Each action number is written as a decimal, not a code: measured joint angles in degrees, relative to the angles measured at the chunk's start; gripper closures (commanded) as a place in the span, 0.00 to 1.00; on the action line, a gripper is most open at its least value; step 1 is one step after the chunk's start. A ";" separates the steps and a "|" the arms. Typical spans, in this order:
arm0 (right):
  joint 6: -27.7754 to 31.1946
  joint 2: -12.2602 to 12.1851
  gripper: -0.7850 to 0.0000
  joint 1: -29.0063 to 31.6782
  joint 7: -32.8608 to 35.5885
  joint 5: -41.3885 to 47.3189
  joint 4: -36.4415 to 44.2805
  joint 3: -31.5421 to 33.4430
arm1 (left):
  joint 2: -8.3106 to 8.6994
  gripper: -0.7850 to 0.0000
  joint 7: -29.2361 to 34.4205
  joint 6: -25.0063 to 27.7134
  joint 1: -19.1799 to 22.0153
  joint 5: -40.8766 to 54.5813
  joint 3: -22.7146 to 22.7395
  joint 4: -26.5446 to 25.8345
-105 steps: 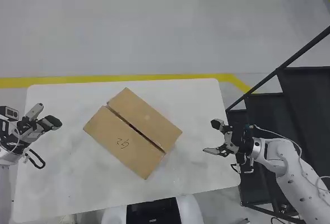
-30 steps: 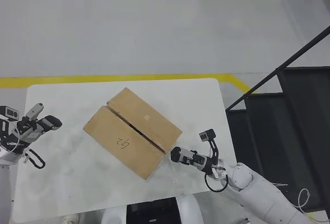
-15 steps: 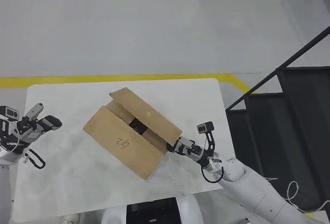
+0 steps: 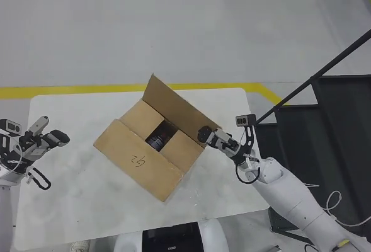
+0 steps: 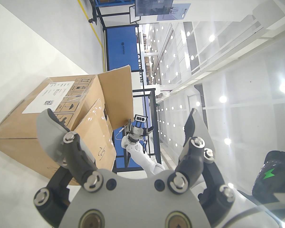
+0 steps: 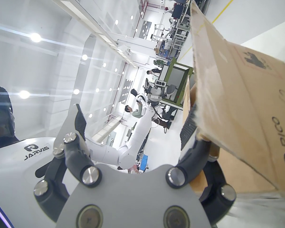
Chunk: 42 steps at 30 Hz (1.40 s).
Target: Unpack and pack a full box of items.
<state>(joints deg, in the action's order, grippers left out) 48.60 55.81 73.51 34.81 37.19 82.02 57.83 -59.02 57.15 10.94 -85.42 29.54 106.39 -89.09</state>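
Brown box (image 4: 141, 160) — one flap (image 4: 179, 110) upright against the spread right claw (image 4: 205, 135) — left claw (image 4: 53, 129) spread too.

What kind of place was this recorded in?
Likely a warehouse-style robotics test hall: a yellow floor line past the table, blue partition panels, and black metal stairs alongside.

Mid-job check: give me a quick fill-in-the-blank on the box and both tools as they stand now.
1. The tool touching the raised flap belongs to the ___ arm.
2. The left tool sits apart from the cardboard box with its fingers ___.
3. Of the box's two long top flaps, ___ is raised.
4. The box stands on a ___ table.
Missing words: right; open; one; white.
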 measured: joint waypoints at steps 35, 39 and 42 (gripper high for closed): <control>3.05 5.75 0.00 -7.67 -14.74 -24.02 -14.65 -2.31 | 0.00 0.00 0.00 0.00 0.00 0.00 0.00 0.00; 4.20 5.05 0.00 -5.90 -13.60 -26.52 -7.90 0.11 | 0.00 0.00 0.00 0.00 0.00 0.00 0.00 0.00; 1.04 4.20 0.00 -3.47 -8.19 -26.39 -0.67 0.73 | 0.00 0.00 0.00 0.00 0.00 0.00 0.00 0.00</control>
<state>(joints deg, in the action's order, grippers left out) 49.64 60.01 70.04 26.61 10.79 81.35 58.56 -59.02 57.15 10.94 -85.42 29.54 106.39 -89.09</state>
